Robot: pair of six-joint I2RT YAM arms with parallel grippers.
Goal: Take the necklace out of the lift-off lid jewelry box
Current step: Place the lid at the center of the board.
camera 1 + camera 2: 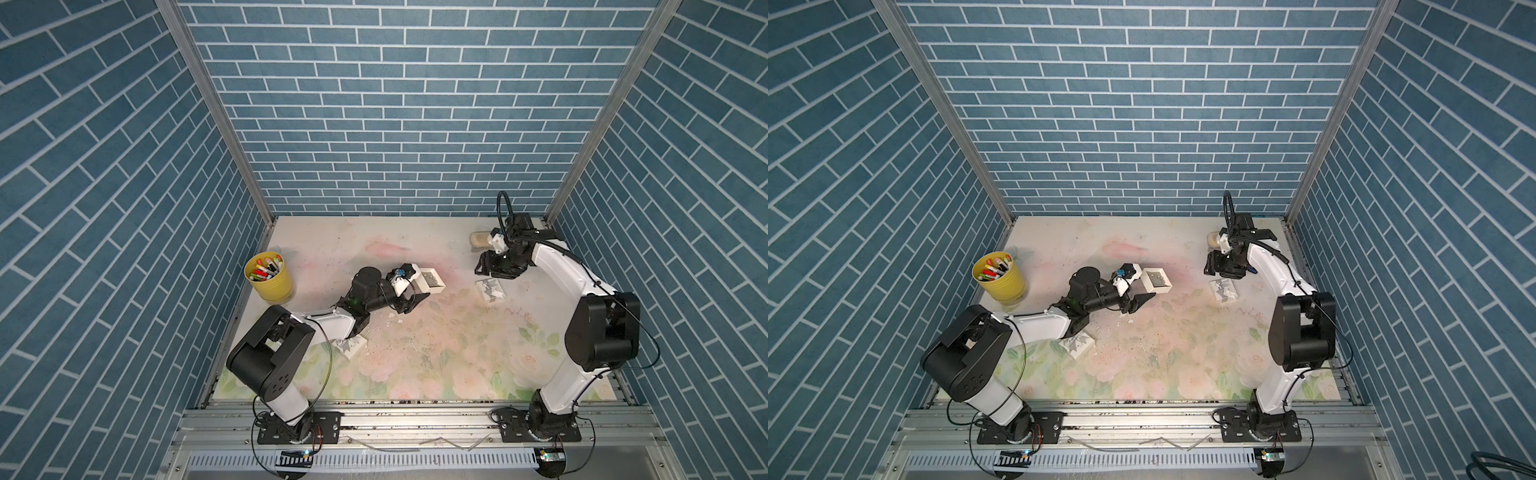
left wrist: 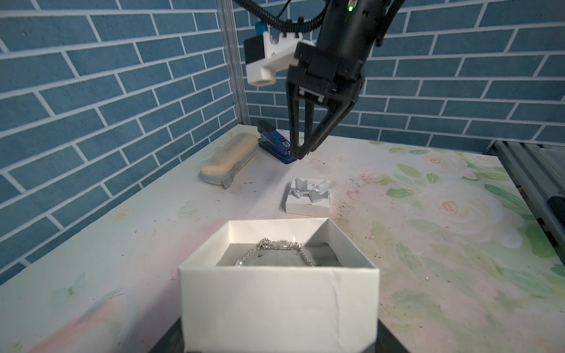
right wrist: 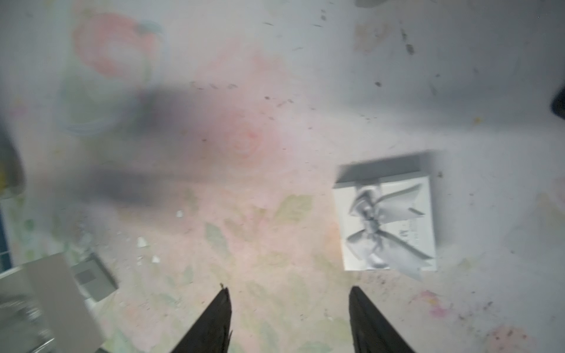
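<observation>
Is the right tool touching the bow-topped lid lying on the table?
Apart. The left wrist view shows the right tool hanging in the air, with bare table visible between its tips and the bow-topped lid.

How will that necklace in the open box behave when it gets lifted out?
The necklace is a thin chain, so probably floppy, draping from one pinch. It looks light, and fine links may slip from a grip. It lies on grey padding inside the box, so it might snag.

Both top views: even overhead light, sharp, with wide-angle stretch at the edges. Left wrist view: bright, but the jewelry box [image 2: 278, 293] near wall is soft. Right wrist view: motion-blurred throughout; the lid [image 3: 385, 220] is smeared, and two diffuse shadows [image 3: 171, 113] cross the tabletop [image 3: 275, 76].
</observation>
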